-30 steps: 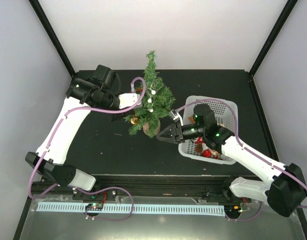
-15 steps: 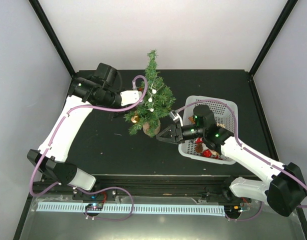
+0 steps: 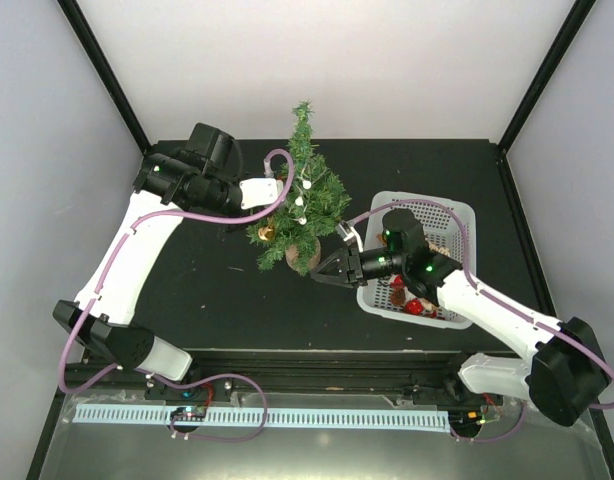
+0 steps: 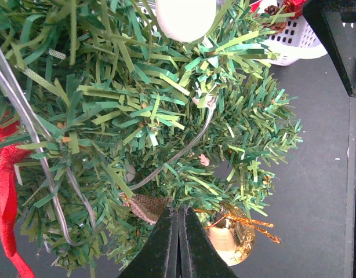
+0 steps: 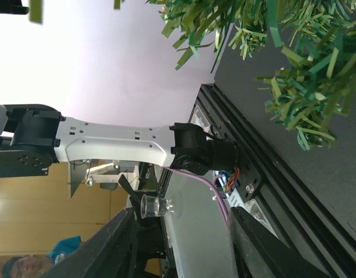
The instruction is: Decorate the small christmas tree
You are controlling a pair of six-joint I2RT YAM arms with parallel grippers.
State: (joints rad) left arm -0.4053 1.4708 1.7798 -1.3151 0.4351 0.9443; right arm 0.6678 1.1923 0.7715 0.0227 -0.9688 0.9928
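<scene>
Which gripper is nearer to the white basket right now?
Right. The right gripper hangs just off the basket's tree-facing side, by the tree's base. The left gripper is beyond the tree, pushed into its branches.

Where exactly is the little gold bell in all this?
Start at the small christmas tree standing mid-table, left of the white basket. Look low on its left side: the gold bell hangs there, the only shiny gold thing among white baubles.

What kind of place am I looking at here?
Most likely a robot test booth in a lab, not a home: a white left arm and a white right arm stand bolted on a black tabletop, walled by plain white panels, working on a small green artificial Christmas tree.
</scene>
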